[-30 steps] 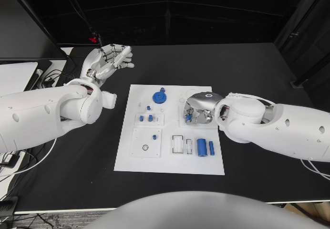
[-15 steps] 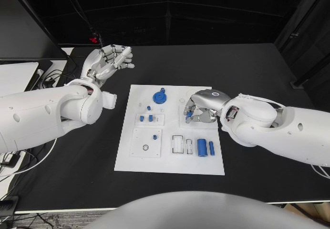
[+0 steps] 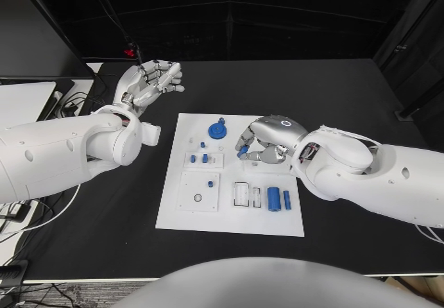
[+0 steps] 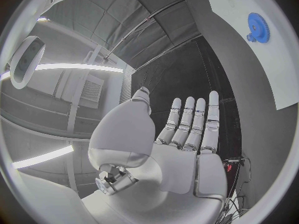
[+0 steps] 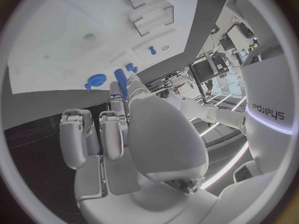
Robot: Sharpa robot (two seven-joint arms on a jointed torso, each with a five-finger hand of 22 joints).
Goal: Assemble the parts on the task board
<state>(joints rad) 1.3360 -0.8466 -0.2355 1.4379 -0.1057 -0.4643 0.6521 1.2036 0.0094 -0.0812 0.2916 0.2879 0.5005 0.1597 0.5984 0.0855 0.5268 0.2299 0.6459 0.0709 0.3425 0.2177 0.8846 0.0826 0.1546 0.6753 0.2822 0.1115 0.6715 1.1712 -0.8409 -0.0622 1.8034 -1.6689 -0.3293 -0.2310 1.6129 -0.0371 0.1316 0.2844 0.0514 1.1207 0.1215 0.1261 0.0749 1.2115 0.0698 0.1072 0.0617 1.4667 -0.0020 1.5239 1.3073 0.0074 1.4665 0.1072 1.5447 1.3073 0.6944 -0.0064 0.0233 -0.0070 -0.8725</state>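
The white task board (image 3: pixel 231 215) lies in the middle of the black table. My right hand (image 3: pixel 265 140) hovers over the board's upper right part and pinches a small blue peg (image 3: pixel 242 152) between thumb and finger. The right wrist view shows the same peg (image 5: pixel 120 80) at that hand's (image 5: pixel 138 134) fingertips, above the board (image 5: pixel 69 40). A blue gear (image 3: pixel 217 131) sits at the board's far edge. My left hand (image 3: pixel 151 79) is raised beyond the board's far left corner, fingers spread and holding nothing. In the left wrist view that hand (image 4: pixel 187 139) is open, with the gear (image 4: pixel 257 27) far off.
Small blue pieces (image 3: pixel 198 158) stand in the left block of the board, and one more (image 3: pixel 210 184) lies below them. A thick blue cylinder (image 3: pixel 273 198) and a thin blue pin (image 3: pixel 286 199) lie in the lower right slots. White equipment sits at the table's left edge.
My right hand has risen from the board's right block and shifted left and away from me, carrying the blue peg. The left hand has stayed in place.
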